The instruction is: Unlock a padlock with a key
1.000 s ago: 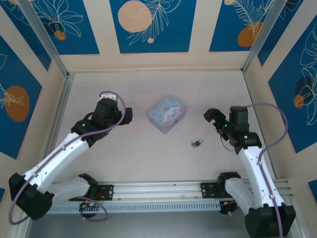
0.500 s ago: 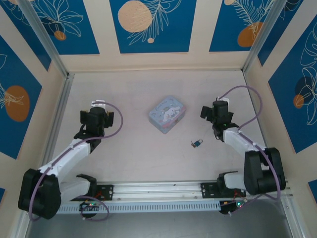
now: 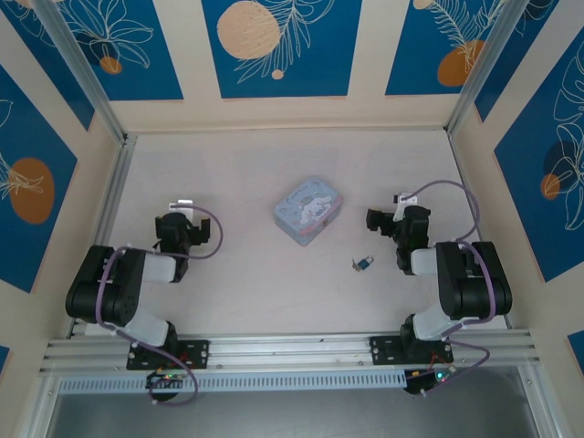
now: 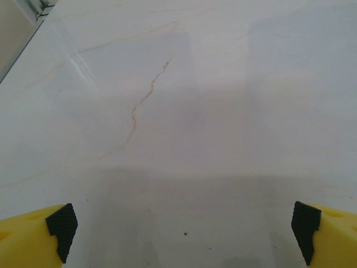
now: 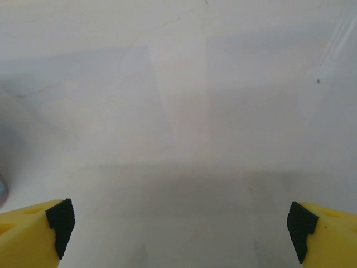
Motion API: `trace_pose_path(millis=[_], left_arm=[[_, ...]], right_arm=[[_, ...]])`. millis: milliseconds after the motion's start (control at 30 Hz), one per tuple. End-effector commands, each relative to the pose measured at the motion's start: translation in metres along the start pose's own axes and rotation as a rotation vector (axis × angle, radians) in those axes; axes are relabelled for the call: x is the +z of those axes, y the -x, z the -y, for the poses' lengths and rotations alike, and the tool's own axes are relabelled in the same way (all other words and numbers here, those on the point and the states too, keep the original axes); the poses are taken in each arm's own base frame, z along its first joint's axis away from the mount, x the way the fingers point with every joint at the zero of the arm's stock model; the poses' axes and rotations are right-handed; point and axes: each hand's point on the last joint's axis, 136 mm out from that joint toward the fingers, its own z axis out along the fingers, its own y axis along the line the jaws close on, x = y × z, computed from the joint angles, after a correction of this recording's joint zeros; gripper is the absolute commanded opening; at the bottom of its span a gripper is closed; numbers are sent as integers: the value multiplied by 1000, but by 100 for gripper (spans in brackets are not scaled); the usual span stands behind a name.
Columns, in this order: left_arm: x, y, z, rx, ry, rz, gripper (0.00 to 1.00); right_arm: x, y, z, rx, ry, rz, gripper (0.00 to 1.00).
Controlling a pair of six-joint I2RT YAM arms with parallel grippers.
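My left gripper (image 4: 184, 229) stands wide open. Its yellow fingers (image 4: 25, 243) sit at the two lower corners of the wrist view, with bare pale table (image 4: 184, 111) between them, and it holds and touches nothing. The right gripper (image 5: 181, 226) is spread just as wide and is also empty over bare tabletop. From overhead, both arms are folded low near their bases, one at each side of the table. The padlock (image 3: 365, 265) lies on the table near the right gripper, on its near left side and apart from it. The key (image 3: 354, 265) is a dark speck at the padlock's left edge; I cannot tell whether it sits in the lock. The pale blue tin (image 3: 308, 210) rests near mid-table, beyond the padlock and apart from it. The left gripper is well apart from all three.
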Motion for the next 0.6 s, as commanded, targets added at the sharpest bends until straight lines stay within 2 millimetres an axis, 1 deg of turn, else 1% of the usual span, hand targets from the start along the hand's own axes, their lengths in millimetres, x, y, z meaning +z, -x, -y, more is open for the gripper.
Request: trace_pose_path(millis=[0, 100, 433, 567], left_arm=[[2, 35, 11, -39, -99, 113, 100], [2, 35, 11, -38, -100, 116, 100], [2, 35, 11, -39, -101, 112, 100], [0, 35, 11, -39, -101, 121, 100]], right_arm=[[1, 28, -16, -11, 90, 84, 100], [0, 29, -19, -39, 64, 98, 99], [2, 28, -18, -29, 75, 81, 100], [0, 28, -19, -32, 79, 90, 100]])
